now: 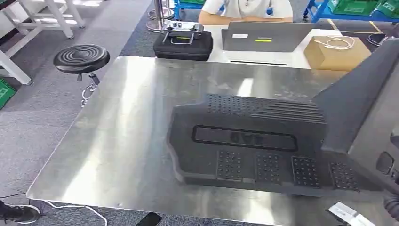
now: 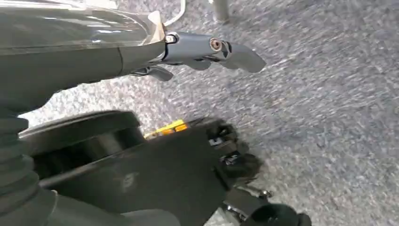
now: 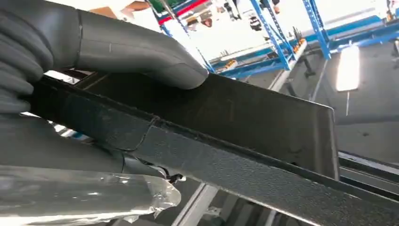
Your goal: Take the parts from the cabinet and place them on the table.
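Note:
A large black moulded part (image 1: pixel 244 141) with studded patches lies flat on the steel table (image 1: pixel 122 141), right of centre. A second dark panel (image 1: pixel 357 103) rises tilted over the table's right side. My right hand (image 3: pixel 117 47) grips this panel (image 3: pixel 235 122) by its edge, thumb lying over the top and fingers underneath; the dark fingers (image 1: pixel 391 203) peek in at the lower right of the head view. My left hand (image 2: pixel 202 49) hangs over the grey floor with its fingers stretched out and nothing in them.
Behind the table stand a black case with a controller (image 1: pixel 183 44), a laptop (image 1: pixel 266 37) and a cardboard box (image 1: pixel 335 52), with a person (image 1: pixel 244 9) seated beyond. A black stool (image 1: pixel 81 59) stands at the left. A white tag (image 1: pixel 348 214) on my right arm's cable shows over the table's front right.

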Controlling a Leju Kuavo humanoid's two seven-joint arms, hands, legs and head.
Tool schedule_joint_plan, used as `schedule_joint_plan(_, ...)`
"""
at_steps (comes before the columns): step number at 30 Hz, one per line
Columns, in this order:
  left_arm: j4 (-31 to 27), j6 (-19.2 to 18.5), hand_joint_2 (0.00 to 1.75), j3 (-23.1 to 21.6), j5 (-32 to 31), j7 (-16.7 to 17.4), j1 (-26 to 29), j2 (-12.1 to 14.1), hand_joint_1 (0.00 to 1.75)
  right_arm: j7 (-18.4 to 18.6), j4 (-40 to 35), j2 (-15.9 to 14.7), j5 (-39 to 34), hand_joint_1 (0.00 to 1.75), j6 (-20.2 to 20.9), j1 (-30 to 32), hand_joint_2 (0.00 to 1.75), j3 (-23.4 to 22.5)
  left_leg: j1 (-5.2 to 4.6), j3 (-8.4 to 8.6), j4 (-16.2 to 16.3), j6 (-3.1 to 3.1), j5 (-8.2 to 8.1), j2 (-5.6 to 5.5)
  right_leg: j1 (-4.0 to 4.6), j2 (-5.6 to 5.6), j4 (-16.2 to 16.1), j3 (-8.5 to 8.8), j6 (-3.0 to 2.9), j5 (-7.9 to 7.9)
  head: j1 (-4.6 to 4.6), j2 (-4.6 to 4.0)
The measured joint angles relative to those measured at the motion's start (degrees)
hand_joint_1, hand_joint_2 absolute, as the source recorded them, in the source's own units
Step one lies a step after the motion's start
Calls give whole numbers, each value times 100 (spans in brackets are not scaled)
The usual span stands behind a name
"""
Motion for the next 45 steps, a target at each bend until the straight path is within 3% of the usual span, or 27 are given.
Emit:
schedule_joint_plan(3, 0, -17, 175, -33, 0, 15, -18, 0, 0, 85, 131, -85, 33, 175, 188, -191, 175, 155, 0, 46, -86, -85, 3, 11, 5, 16, -15, -16, -76, -5, -11, 0)
schedule_joint_plan(5, 0, -63, 175, -57, -2, 17, -34, 2, 0, 146, 238, -133, 94, 175, 312, -351, 175, 305, -15, 67, -88, 5, 32, 10, -23, 14, -57, 13, -52, 14, -22, 0)
schedule_joint_plan(10, 0, 468, 175, -160, -31, 461, -112, -4, 0, 278, 789, -124, 663, 175, 732, -1129, 175, 1054, -5, 92, -155, 6, 42, 19, -4, 29, -53, -1, -85, -7, -24, 0)
schedule_joint_plan(15, 0, 481, 175, -302, -35, 568, -209, -22, 0, 505, 1377, -85, 1338, 175, 684, -1840, 175, 1826, 7, 102, -190, -12, 49, 17, 17, 10, -47, 2, -98, -14, -20, 0)
schedule_joint_plan(18, 0, 481, 175, -389, -35, 601, -231, -28, 0, 584, 1679, -41, 1554, 175, 625, -2111, 175, 2162, 10, 102, -194, -87, 38, 17, 17, 8, -41, 4, -98, -14, -17, 0)
schedule_joint_plan(21, 0, 481, 175, -422, -35, 612, -245, -33, 0, 619, 1932, -13, 1633, 175, 592, -2299, 175, 2445, 0, 103, -193, -89, 39, 17, 14, 6, -42, 9, -98, -13, -17, 0)
schedule_joint_plan(36, 0, 507, 175, -551, -35, 629, -255, -35, 0, 678, 2356, 59, 1679, 175, 546, -2568, 175, 2870, -33, 104, -185, -81, 32, 17, -15, -5, -67, 27, -93, -11, -15, 0)
schedule_joint_plan(42, 0, 483, 175, -557, -35, 594, -255, -35, 0, 947, 2481, 59, 1696, 175, 562, -2733, 175, 2953, -32, 106, -185, -81, 32, 17, -15, -5, -68, 27, -93, -11, -17, 0)
schedule_joint_plan(45, 0, 411, 175, -566, 753, 553, -262, -35, 0, 1161, 2570, 53, 1696, 175, 570, -2841, 175, 2962, -32, 106, -185, -81, 32, 17, -14, -4, -67, 28, -93, -11, -15, 0)
